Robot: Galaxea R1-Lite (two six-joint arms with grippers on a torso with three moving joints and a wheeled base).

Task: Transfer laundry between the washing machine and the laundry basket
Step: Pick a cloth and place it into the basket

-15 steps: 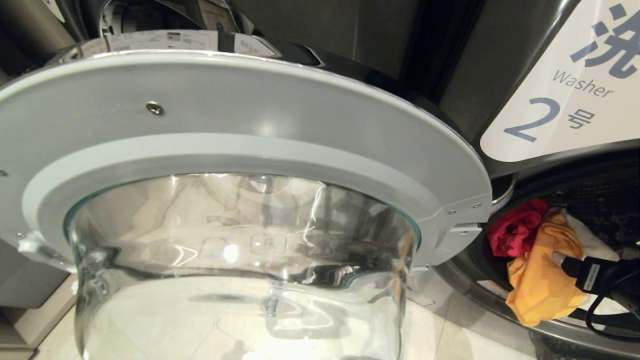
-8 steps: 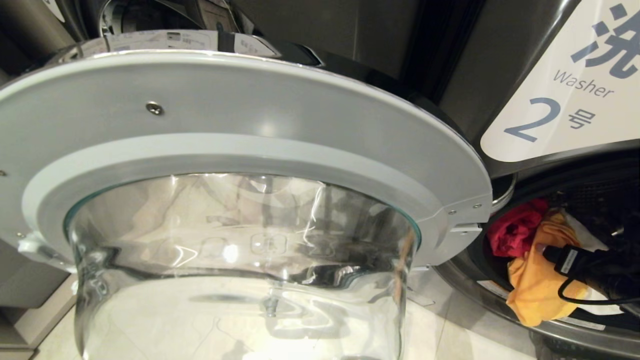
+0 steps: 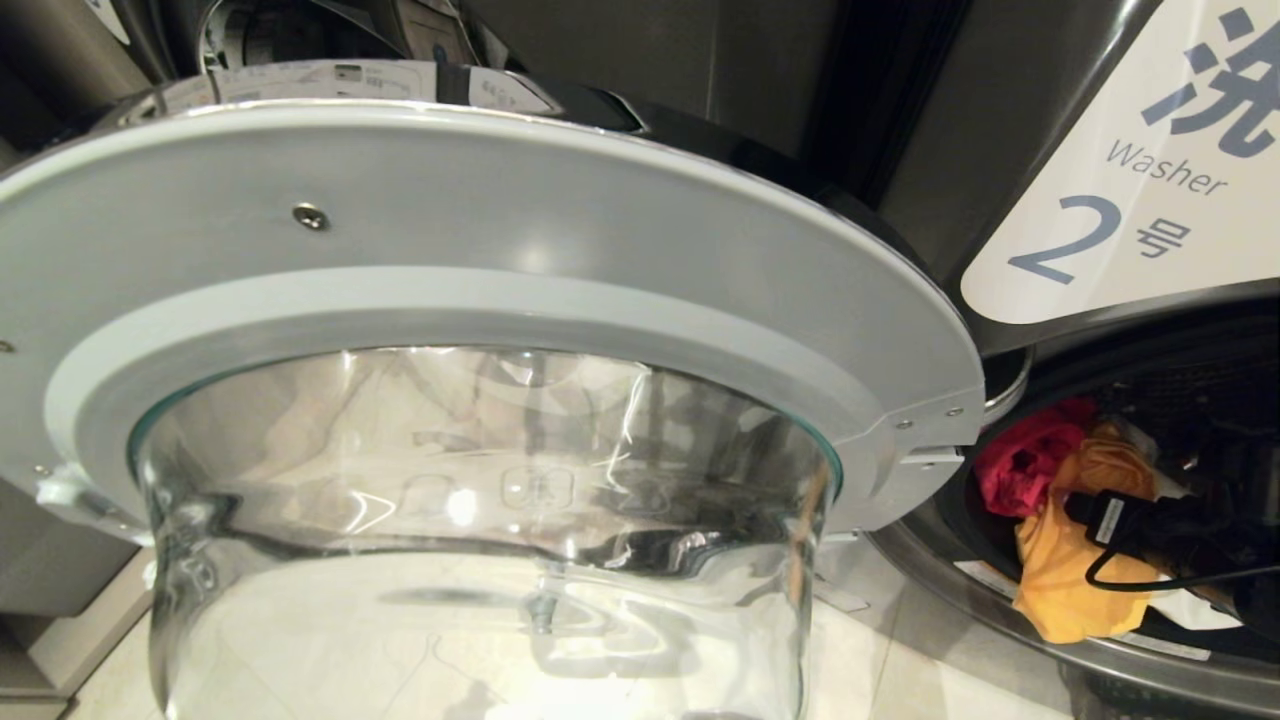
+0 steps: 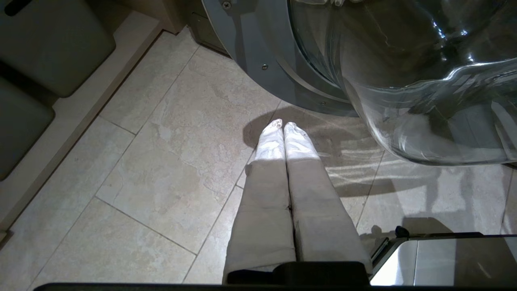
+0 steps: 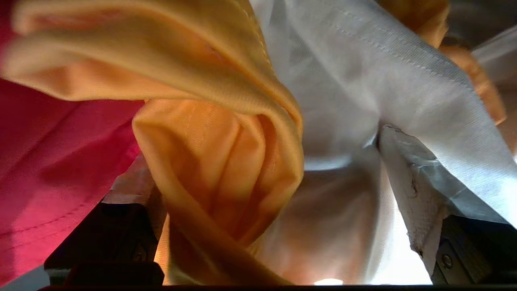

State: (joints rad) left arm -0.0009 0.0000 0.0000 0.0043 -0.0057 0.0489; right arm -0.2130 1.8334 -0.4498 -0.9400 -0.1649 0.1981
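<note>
Reaching deeper into the washing machine [image 3: 1010, 150] than a second ago, the right hand [image 5: 266, 194] spreads wide over the orange cloth [image 3: 1065, 570] and white cloth [image 5: 347, 81] piled in the drum, ready to grab. Left hand [image 4: 282, 133] hangs closed above the floor [image 4: 153, 161].

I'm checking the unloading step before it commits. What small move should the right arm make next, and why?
Probably close the jaws. The right gripper is open and pushed into the pile in the washing machine, with a fold of the orange garment and white cloth between its fingers.
</note>
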